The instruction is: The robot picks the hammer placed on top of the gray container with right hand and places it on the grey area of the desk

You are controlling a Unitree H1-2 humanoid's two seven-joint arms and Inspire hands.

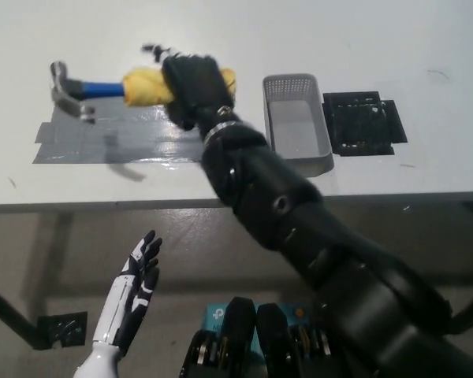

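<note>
My black right hand (193, 87) is shut on the yellow grip of the hammer (102, 89). The hammer has a blue shaft and a steel head pointing left. It hangs in the air over the grey taped area (114, 134) of the white desk (221, 39), and its shadow falls on the tape below. My right arm hides the right end of the tape. The gray container (296, 124) stands to the right of the arm with nothing in it. My white left hand (132, 290) rests open below the desk edge at the lower left.
A black square pad (361, 123) lies right of the container. The desk's front edge (102, 205) runs across the middle of the picture, with brown floor below it. A black desk foot (61, 329) shows at the lower left.
</note>
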